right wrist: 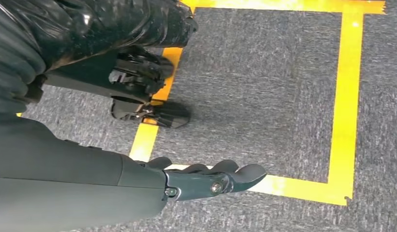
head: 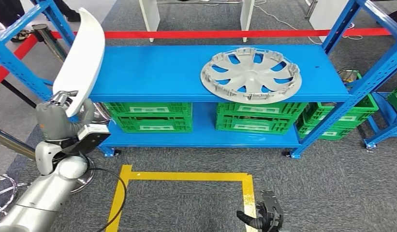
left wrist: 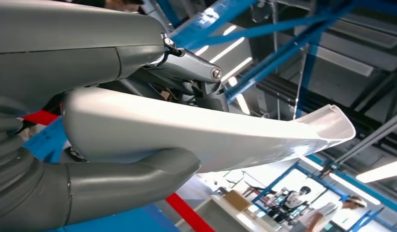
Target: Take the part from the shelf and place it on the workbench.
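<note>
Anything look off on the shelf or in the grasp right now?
One thing: the grey wheel cover overhangs the blue shelf's front edge. The left hand holds the white part by its lower end, tall and tilted.

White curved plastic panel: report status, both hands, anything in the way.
Left hand grips long white curved plastic panel, lifted off blue metal shelf. Right hand hangs low, holds nothing. Grey plastic wheel cover lies on shelf, apart from panel.
</note>
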Action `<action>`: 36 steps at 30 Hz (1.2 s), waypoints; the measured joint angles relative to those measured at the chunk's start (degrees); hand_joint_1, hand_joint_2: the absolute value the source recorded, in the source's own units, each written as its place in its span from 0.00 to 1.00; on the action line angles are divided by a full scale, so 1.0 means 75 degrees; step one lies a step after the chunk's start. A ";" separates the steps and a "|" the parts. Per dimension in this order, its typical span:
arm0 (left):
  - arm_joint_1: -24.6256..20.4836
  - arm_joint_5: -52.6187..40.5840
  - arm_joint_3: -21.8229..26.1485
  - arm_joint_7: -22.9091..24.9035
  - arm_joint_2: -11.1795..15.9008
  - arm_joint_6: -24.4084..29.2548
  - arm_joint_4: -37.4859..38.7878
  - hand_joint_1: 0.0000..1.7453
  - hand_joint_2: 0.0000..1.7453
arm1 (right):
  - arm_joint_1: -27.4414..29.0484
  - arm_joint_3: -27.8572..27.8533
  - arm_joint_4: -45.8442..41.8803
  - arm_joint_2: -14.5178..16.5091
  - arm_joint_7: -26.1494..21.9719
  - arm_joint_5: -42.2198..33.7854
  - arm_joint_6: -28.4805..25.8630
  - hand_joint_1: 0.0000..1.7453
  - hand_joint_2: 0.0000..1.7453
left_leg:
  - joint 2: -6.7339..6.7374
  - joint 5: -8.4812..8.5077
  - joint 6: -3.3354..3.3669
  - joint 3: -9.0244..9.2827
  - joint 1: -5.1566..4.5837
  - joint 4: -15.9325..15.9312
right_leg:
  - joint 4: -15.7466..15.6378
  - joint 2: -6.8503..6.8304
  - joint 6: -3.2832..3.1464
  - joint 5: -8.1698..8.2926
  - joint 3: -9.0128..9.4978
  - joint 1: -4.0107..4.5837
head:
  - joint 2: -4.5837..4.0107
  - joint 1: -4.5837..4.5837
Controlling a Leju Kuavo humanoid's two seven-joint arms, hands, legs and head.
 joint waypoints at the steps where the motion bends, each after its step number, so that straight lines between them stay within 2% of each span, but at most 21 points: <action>1: 0.0029 0.0029 0.0005 -0.0014 -0.0004 0.0000 -0.0080 1.00 1.00 | 0.0007 -0.0023 -0.0009 -0.0001 -0.0028 -0.0020 -0.0070 0.00 1.00 | 0.0001 -0.0135 0.0041 0.0259 -0.0022 -0.0422 | 0.0000 -0.0007 0.0044 0.0067 -0.0028 0.0003 | 0.0000 -0.0001; 2: 0.0051 0.0053 0.0007 -0.0023 -0.0005 0.0001 -0.0139 1.00 1.00 | 0.0016 -0.0048 -0.0015 -0.0001 -0.0039 -0.0043 -0.0135 0.00 1.00 | -0.0001 -0.0219 0.0085 0.0370 -0.0052 -0.0665 | -0.0022 -0.0014 0.0085 0.0145 -0.0053 0.0000 | 0.0000 -0.0003; 4: 0.0103 0.0130 0.0008 -0.0029 -0.0007 0.0001 -0.0180 1.00 1.00 | 0.0052 -0.0122 -0.0012 -0.0014 0.0014 -0.0098 -0.0247 0.00 1.00 | 0.0011 -0.0109 0.0183 0.0271 -0.0068 -0.0747 | -0.0055 -0.0004 0.0163 0.0224 -0.0123 -0.0031 | -0.0001 -0.0006; 6: 0.0148 0.0248 0.0015 -0.0055 -0.0005 0.0001 -0.0185 1.00 1.00 | 0.0121 -0.0224 0.0004 -0.0051 0.0175 -0.0145 -0.0366 0.00 1.00 | 0.0034 0.0071 0.0302 0.0106 -0.0048 -0.0775 | 0.0242 0.0045 0.0220 -0.0215 -0.0293 -0.0043 | -0.0001 0.0028; 9: 0.0136 0.0398 0.0062 -0.0103 -0.0004 -0.0002 -0.0190 1.00 1.00 | 0.0168 -0.0373 0.0048 -0.0146 0.0564 -0.0173 -0.0572 0.00 1.00 | 0.0044 0.0337 0.0392 -0.0230 -0.0064 -0.0756 | 0.1595 0.0089 0.0246 -0.1294 -0.0593 -0.0040 | -0.0001 0.0087; 11: 0.0123 0.0449 0.0074 -0.0109 -0.0002 -0.0011 -0.0190 1.00 1.00 | 0.0186 -0.0469 0.0100 -0.0229 0.0866 -0.0173 -0.0688 0.00 1.00 | 0.0045 0.0492 0.0395 -0.0471 -0.0088 -0.0718 | 0.2119 0.0092 0.0235 -0.1292 -0.0532 -0.0037 | -0.0001 0.0090; 12: 0.0123 0.0458 0.0073 -0.0108 -0.0002 -0.0016 -0.0190 1.00 1.00 | 0.0204 -0.0512 0.0130 -0.0269 0.1021 -0.0171 -0.0745 0.00 1.00 | 0.0044 0.0557 0.0389 -0.0584 -0.0097 -0.0693 | 0.2027 0.0093 0.0216 -0.1078 -0.0338 -0.0034 | -0.0001 0.0090; 14: 0.0127 0.0464 0.0071 -0.0107 -0.0002 -0.0023 -0.0190 1.00 1.00 | 0.0236 -0.0587 0.0182 -0.0347 0.1302 -0.0158 -0.0851 0.00 1.00 | 0.0038 0.0671 0.0350 -0.0762 -0.0113 -0.0639 | 0.1164 0.0106 0.0148 -0.0752 0.0383 -0.0015 | -0.0001 0.0092; 16: 0.0123 0.0453 0.0071 -0.0103 0.0004 -0.0023 -0.0190 1.00 1.00 | 0.0264 -0.0654 0.0220 -0.0404 0.1510 -0.0139 -0.0932 0.00 1.00 | 0.0042 0.0776 0.0282 -0.0866 -0.0132 -0.0586 | 0.0139 0.0123 0.0105 -0.0834 0.1102 0.0011 | -0.0001 0.0086; 17: 0.0121 0.0441 0.0070 -0.0100 0.0010 -0.0023 -0.0189 1.00 1.00 | 0.0283 -0.0686 0.0239 -0.0420 0.1565 -0.0133 -0.0954 0.00 1.00 | 0.0047 0.0832 0.0247 -0.0902 -0.0136 -0.0569 | -0.0138 0.0129 0.0104 -0.0930 0.1277 0.0025 | -0.0001 0.0086; 19: 0.0136 0.0420 0.0067 -0.0095 0.0020 -0.0022 -0.0186 1.00 1.00 | 0.0363 -0.0736 0.0285 -0.0423 0.1603 -0.0128 -0.0972 0.00 1.00 | 0.0044 0.0901 0.0175 -0.0969 -0.0128 -0.0533 | -0.0272 0.0114 0.0085 -0.0926 0.1293 0.0015 | -0.0001 0.0090; 20: 0.0150 0.0415 0.0065 -0.0093 0.0025 -0.0021 -0.0183 1.00 1.00 | 0.0409 -0.0756 0.0305 -0.0421 0.1594 -0.0131 -0.0978 0.00 1.00 | 0.0040 0.0794 0.0133 -0.1023 -0.0124 -0.0454 | -0.0282 0.0097 0.0034 -0.0881 0.1241 0.0002 | -0.0001 0.0091; 22: 0.0167 0.0412 0.0063 -0.0090 0.0032 -0.0020 -0.0175 1.00 1.00 | 0.0466 -0.0786 0.0331 -0.0417 0.1547 -0.0138 -0.0992 0.00 1.00 | 0.0037 0.0206 0.0052 -0.1209 -0.0107 0.0078 | -0.0279 0.0056 -0.0097 -0.0738 0.1080 -0.0022 | -0.0001 0.0073; 24: 0.0169 0.0421 0.0063 -0.0082 0.0037 -0.0020 -0.0166 1.00 1.00 | 0.0474 -0.0817 0.0339 -0.0417 0.1491 -0.0143 -0.1015 0.00 1.00 | 0.0044 -0.0477 -0.0006 -0.1437 -0.0081 0.1079 | -0.0230 0.0048 -0.0165 -0.0594 0.0860 0.0002 | -0.0001 0.0042; 25: 0.0173 0.0430 0.0063 -0.0078 0.0036 -0.0020 -0.0159 1.00 1.00 | 0.0475 -0.0833 0.0341 -0.0417 0.1470 -0.0144 -0.1027 0.00 1.00 | 0.0045 -0.0609 -0.0022 -0.1491 -0.0069 0.1503 | -0.0196 0.0045 -0.0172 -0.0527 0.0745 0.0017 | -0.0001 0.0036; 27: 0.0178 0.0446 0.0062 -0.0075 0.0034 -0.0020 -0.0149 1.00 1.00 | 0.0478 -0.0861 0.0348 -0.0416 0.1455 -0.0148 -0.1042 0.00 1.00 | 0.0046 -0.0374 -0.0018 -0.1301 -0.0057 0.1666 | -0.0115 0.0038 -0.0165 -0.0414 0.0509 0.0038 | -0.0001 0.0038; 29: 0.0162 0.0457 0.0062 -0.0078 0.0031 -0.0020 -0.0146 1.00 1.00 | 0.0476 -0.0887 0.0353 -0.0415 0.1441 -0.0151 -0.1039 0.00 1.00 | 0.0045 0.0005 0.0032 -0.0685 -0.0062 0.0854 | -0.0030 0.0038 -0.0133 -0.0324 0.0312 0.0049 | -0.0001 0.0036; 31: 0.0128 0.0498 0.0064 -0.0095 0.0028 -0.0015 -0.0148 1.00 1.00 | 0.0467 -0.0915 0.0353 -0.0411 0.1394 -0.0153 -0.1017 0.00 1.00 | 0.0042 0.0006 0.0099 -0.0063 -0.0095 -0.0156 | 0.0016 0.0040 -0.0062 -0.0220 0.0188 0.0062 | 0.0000 0.0040; 32: 0.0112 0.0529 0.0068 -0.0114 0.0028 -0.0012 -0.0148 1.00 1.00 | 0.0464 -0.0927 0.0353 -0.0407 0.1363 -0.0155 -0.1000 0.00 1.00 | 0.0040 -0.0057 0.0130 0.0083 -0.0121 -0.0448 | 0.0011 0.0040 -0.0011 -0.0154 0.0143 0.0057 | 0.0000 0.0042; 34: 0.0102 0.0614 0.0077 -0.0170 0.0027 -0.0007 -0.0146 1.00 1.00 | 0.0468 -0.0951 0.0354 -0.0394 0.1314 -0.0159 -0.0978 0.00 1.00 | 0.0042 -0.0012 0.0209 0.0100 -0.0135 -0.0668 | -0.0025 0.0051 0.0103 -0.0028 0.0055 0.0036 | -0.0001 0.0040; 36: 0.0085 0.0722 0.0090 -0.0239 0.0026 -0.0006 -0.0138 1.00 1.00 | 0.0477 -0.0973 0.0356 -0.0380 0.1316 -0.0162 -0.1004 0.00 1.00 | 0.0056 0.0144 0.0330 0.0001 -0.0101 -0.0764 | 0.0136 0.0087 0.0194 -0.0270 -0.0104 0.0029 | 0.0000 0.0055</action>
